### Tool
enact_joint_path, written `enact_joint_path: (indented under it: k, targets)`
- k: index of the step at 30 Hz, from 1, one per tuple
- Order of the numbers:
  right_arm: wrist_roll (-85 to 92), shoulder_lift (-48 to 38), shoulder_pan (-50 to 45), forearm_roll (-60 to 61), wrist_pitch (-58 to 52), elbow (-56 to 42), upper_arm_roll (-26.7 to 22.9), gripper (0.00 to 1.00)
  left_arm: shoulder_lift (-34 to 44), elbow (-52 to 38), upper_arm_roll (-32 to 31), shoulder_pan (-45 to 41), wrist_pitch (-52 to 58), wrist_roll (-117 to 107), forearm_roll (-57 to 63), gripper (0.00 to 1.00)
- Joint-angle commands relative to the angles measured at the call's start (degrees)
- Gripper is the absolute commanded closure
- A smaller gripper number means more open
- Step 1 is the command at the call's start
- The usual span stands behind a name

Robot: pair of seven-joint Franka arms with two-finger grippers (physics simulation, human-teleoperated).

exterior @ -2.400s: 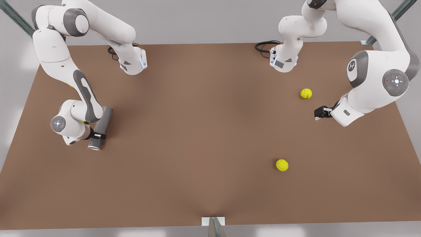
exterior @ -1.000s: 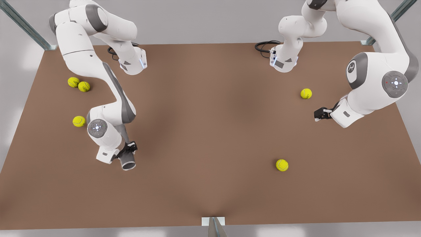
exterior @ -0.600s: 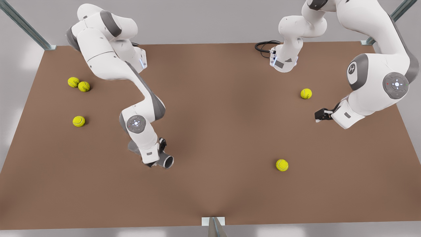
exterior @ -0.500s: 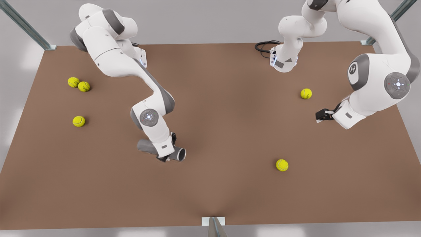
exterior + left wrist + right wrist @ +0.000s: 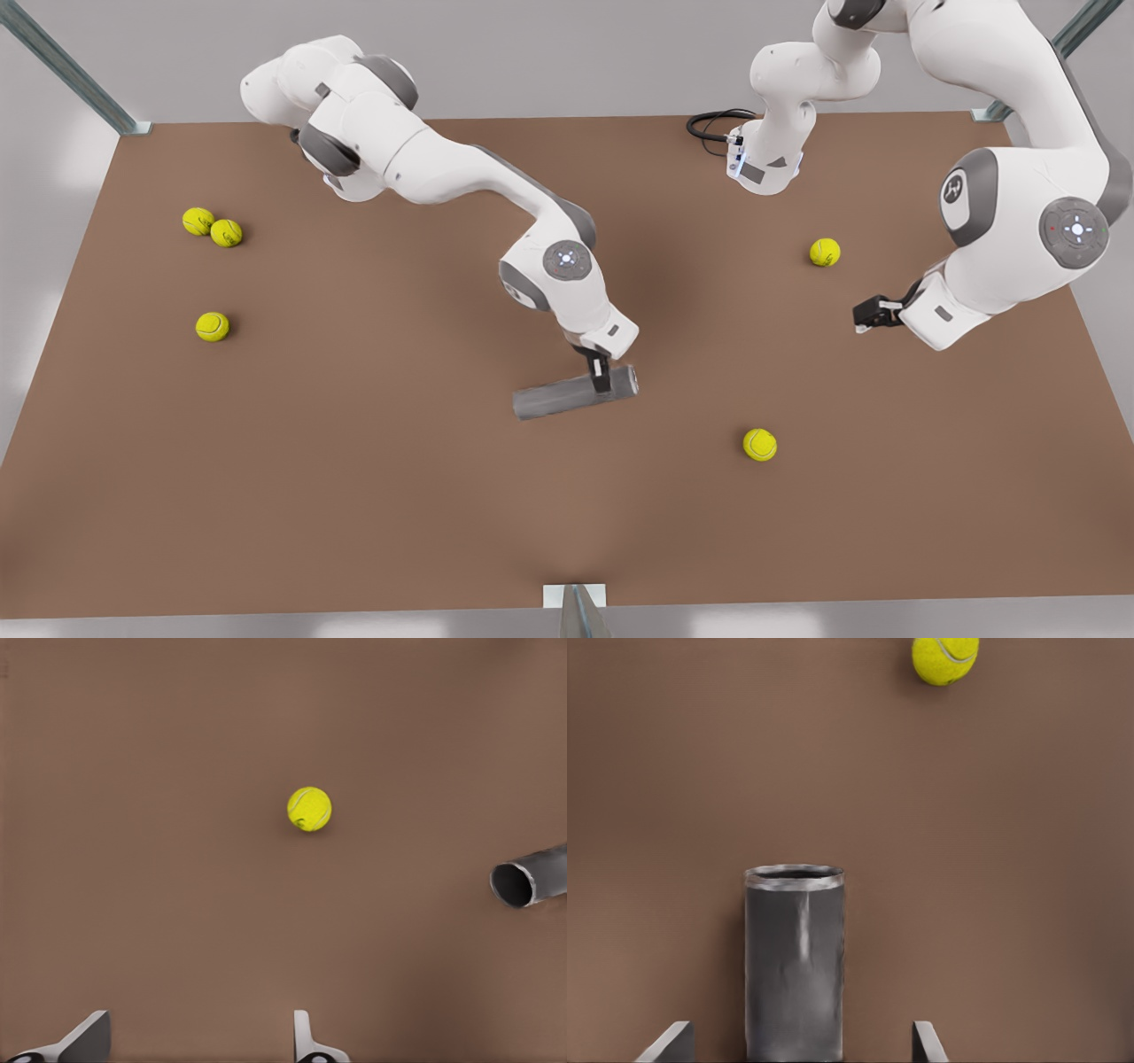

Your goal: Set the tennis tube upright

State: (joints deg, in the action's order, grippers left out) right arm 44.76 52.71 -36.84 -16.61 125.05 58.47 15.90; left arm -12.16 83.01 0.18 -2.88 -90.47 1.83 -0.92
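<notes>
The tennis tube (image 5: 567, 397) is a grey cylinder lying level on the middle of the brown table, its rimmed open end toward the front view's right. My right gripper (image 5: 602, 383), on the arm reaching from the front view's left, is open around it near that end. In the right wrist view the tube (image 5: 795, 966) runs away from me between the right gripper (image 5: 803, 1041) tips. My left gripper (image 5: 861, 317) waits open and empty at the front view's right. The left wrist view shows the left gripper (image 5: 199, 1041) over bare table and the tube's hollow mouth (image 5: 532, 881) farther off.
Yellow-green tennis balls lie on the table (image 5: 354, 496): one (image 5: 760, 444) in front of the tube's open end, one (image 5: 825, 252) beside the left arm, and three at the front view's left (image 5: 212, 326) (image 5: 198, 221) (image 5: 227, 233). Black cables (image 5: 713, 124) lie at the back edge.
The right arm swung from the front view's left to the table's middle, carrying the tube along. The tube turned, so its open end now faces the front view's right. The left arm barely moved.
</notes>
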Motion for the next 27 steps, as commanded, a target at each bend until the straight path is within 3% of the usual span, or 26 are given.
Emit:
enact_joint_path:
  k: [1, 4, 6, 8, 9, 10, 12, 14, 17, 23, 27]
  targets:
    - [-0.5, 2.8, -3.5, 1.4, -6.8, -4.8, -3.1, 0.05, 0.0, 0.0, 0.0, 0.1, -0.3, -0.1, 0.0, 0.0]
    - [-0.7, 3.3, -3.5, 2.4, -7.6, -5.1, -3.1, 0.0, 0.0, 0.0, 0.0, 0.0, -0.4, -0.1, 0.0, 0.0]
    - [-12.0, 0.7, 1.2, 7.6, -15.3, -4.7, -4.0, 0.0, 0.1, 0.0, 0.0, 0.0, -0.4, -0.1, 0.0, 0.0]
    - [-25.3, -13.0, 14.4, 7.3, -25.6, 1.8, -3.9, 0.0, -0.7, 1.3, 0.2, 1.6, -0.5, 0.2, -7.6, 0.0]
    - [-33.6, -26.0, 22.8, 7.5, -23.6, 18.1, -3.8, 0.0, -5.1, 1.5, 0.3, 4.5, -0.3, 0.1, -19.2, 0.0]
    - [-43.0, -33.9, 29.4, 7.8, -22.0, 27.8, -3.6, 0.0, -11.5, 1.5, 1.6, 8.3, -0.2, 5.3, -33.5, 0.0]
    - [-51.3, -42.3, 40.8, 11.5, -23.3, 34.0, -3.8, 0.0, -22.3, 2.6, 2.2, 12.6, -0.1, 23.1, -46.1, 0.0]
    - [-50.7, -41.7, 44.7, 14.8, -25.4, 27.1, -3.8, 0.0, -27.7, 5.4, 2.0, 13.0, -1.6, 36.1, -53.0, 0.0]
    - [-50.8, -41.5, 44.7, 14.6, -26.4, 26.7, -3.8, 0.0, -27.7, 16.0, -1.0, 11.8, -12.4, 46.1, -68.9, 0.0]
    - [-50.8, -41.5, 44.8, 13.6, -26.3, 26.6, -3.9, 0.0, -30.6, 16.6, -4.0, 6.9, -23.2, 54.5, -84.2, 0.0]
    - [-50.9, -41.1, 44.6, 13.5, -26.0, 26.6, -3.9, 0.0, -33.4, 16.7, -7.2, 6.4, -23.9, 54.7, -86.0, 0.0]
